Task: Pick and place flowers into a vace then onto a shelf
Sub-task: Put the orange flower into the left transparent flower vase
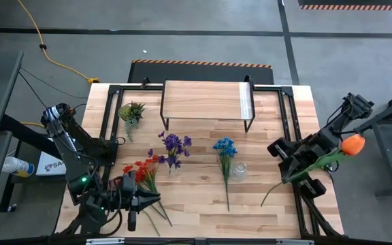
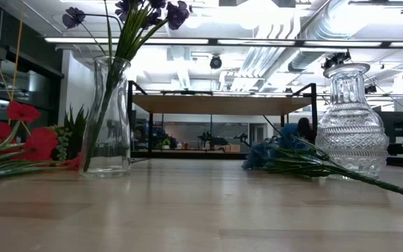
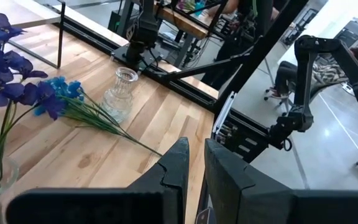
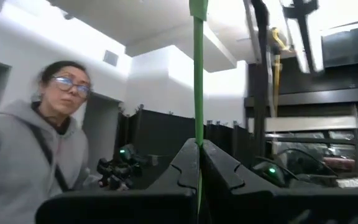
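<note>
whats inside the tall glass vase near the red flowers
The tall glass vase holds the purple flowers, stems running down inside. The glare on the glass hides whether there is any water. The cut-glass vase looks empty.

A robotics lab: concrete floor point(image 1: 203, 47), hazard-striped tape point(image 1: 203, 64), exposed ceiling ducts point(image 2: 306, 42)

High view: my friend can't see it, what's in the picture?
The right end effector holds an orange flower by its stem at the table's right edge. Purple flowers stand in a vase; red flowers and blue flowers lie near the shelf.
</note>
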